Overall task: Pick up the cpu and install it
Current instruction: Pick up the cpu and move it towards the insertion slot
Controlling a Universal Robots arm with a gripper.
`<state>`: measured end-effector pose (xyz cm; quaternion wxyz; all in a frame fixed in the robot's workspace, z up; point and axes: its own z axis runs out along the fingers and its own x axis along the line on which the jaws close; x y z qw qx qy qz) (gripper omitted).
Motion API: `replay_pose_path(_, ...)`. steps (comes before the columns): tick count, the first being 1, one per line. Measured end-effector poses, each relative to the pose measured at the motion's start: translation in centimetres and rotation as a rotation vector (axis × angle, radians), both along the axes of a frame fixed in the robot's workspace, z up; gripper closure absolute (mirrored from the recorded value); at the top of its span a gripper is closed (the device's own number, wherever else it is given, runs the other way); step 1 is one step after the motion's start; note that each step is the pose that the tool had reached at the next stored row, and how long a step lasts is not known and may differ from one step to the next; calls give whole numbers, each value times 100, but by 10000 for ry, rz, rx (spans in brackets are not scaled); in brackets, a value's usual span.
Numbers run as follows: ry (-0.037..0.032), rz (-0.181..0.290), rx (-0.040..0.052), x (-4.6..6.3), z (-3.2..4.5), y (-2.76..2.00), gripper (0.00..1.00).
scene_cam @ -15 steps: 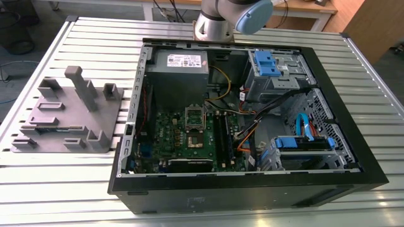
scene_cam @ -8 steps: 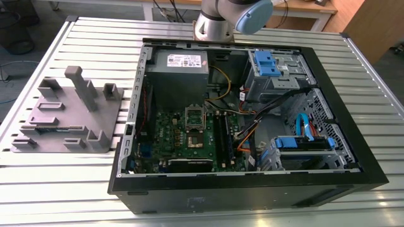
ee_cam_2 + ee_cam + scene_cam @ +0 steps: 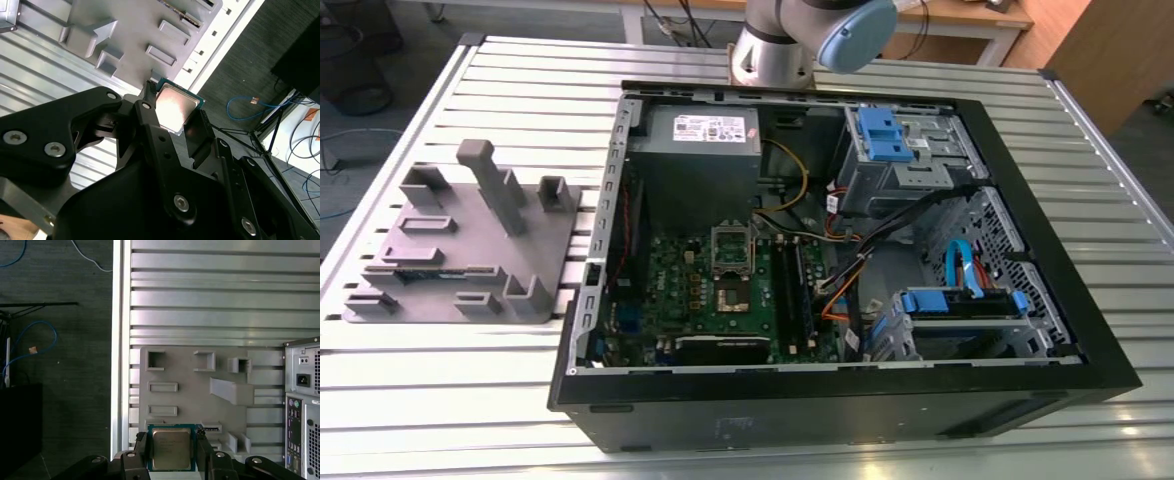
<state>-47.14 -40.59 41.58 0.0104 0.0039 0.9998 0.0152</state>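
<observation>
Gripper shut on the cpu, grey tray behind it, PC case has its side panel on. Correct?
Not quite. The PC case is open: the exterior view shows its motherboard and drive bays. The rest holds: in the first wrist view the gripper is shut on the cpu, with the grey tray behind it.

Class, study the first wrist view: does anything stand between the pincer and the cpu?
Nothing visible does. In the first wrist view the pincer grips the cpu directly, its fingers pressing on opposite edges, with the grey tray behind.
</observation>
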Motion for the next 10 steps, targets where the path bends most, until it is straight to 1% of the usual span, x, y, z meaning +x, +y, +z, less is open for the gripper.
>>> replay_pose_path(10,1,0,0,0,61,0,53)
